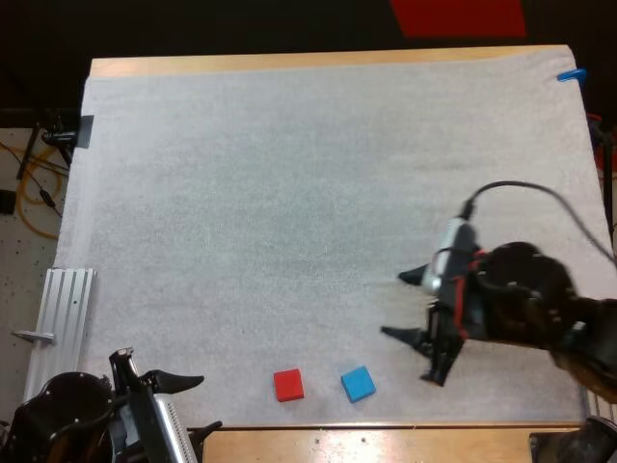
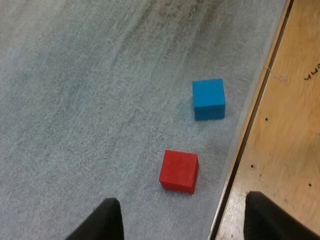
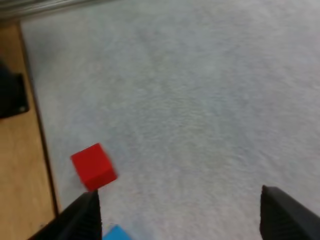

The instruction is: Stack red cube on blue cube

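Observation:
A red cube [image 1: 288,385] and a blue cube [image 1: 358,383] sit side by side on the white mat [image 1: 289,193], close to its front edge and a small gap apart. My right gripper [image 1: 403,305] hovers open just up and right of the blue cube, clear of both. My left gripper [image 1: 198,405] stands open at the front left, short of the red cube. From the left wrist, the red cube [image 2: 179,171] lies just ahead of the open left gripper [image 2: 181,200], the blue cube [image 2: 208,99] beyond. The right gripper [image 3: 179,191] is open, the red cube [image 3: 93,166] and blue cube [image 3: 116,233] by one finger.
The wooden table edge [image 1: 386,442] runs just in front of the cubes, also the wooden table edge [image 2: 280,125] beside them. A metal rail [image 1: 63,309] lies off the mat's left side. My left gripper hovers over the wooden strip. Bare mat stretches far beyond the cubes.

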`<state>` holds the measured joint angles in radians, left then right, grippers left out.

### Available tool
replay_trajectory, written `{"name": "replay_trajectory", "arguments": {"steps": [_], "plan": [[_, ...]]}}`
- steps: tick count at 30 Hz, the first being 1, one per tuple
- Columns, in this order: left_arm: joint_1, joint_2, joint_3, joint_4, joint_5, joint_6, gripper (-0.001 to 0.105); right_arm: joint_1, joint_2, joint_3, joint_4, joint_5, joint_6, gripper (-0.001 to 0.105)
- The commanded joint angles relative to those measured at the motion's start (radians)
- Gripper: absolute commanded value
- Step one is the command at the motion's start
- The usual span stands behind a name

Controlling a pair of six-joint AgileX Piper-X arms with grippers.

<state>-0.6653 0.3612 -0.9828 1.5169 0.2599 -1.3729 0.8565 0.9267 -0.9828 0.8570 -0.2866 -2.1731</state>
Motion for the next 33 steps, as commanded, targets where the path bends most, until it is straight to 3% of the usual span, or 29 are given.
{"name": "replay_trajectory", "arguments": {"steps": [1,9,15,33], "plan": [[-0.007,0.002,-0.004,0.008,0.001,0.010,0.052,0.031,0.022,-0.010,-0.028,-0.008,-0.033,0.064],[-0.007,0.002,-0.004,0.008,0.002,0.010,0.052,0.242,0.162,-0.010,-0.108,0.037,-0.084,0.064],[-0.007,0.002,-0.004,0.008,0.002,0.010,0.052,0.329,0.273,-0.011,-0.141,0.056,-0.124,0.064],[-0.007,0.002,-0.001,0.008,0.002,0.010,0.052,0.347,0.564,-0.011,-0.279,0.068,-0.164,0.064]]}}
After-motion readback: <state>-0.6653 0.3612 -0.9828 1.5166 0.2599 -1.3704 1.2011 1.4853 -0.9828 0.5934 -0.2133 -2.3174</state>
